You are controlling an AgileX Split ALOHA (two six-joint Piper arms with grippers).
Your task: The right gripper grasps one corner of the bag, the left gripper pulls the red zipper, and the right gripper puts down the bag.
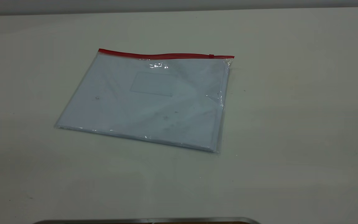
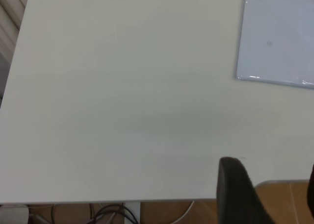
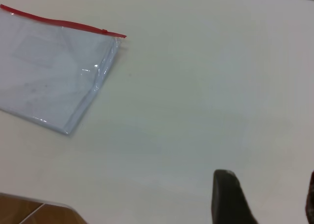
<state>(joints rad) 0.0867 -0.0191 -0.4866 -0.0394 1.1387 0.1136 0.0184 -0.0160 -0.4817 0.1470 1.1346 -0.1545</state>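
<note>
While nothing touches it, the bag (image 1: 148, 102), a flat rectangle of glossy, crinkled clear plastic holding white sheets, lies on the smooth off-white tabletop (image 1: 291, 124), its red zipper (image 1: 163, 56) along the far edge. Both the left gripper (image 2: 267, 194) and right gripper (image 3: 265, 199) hover well apart from it, dark blunt fingers spread and empty.

A lab-like workbench: bare white table (image 1: 291, 124), cables (image 2: 113, 214) beneath.
</note>
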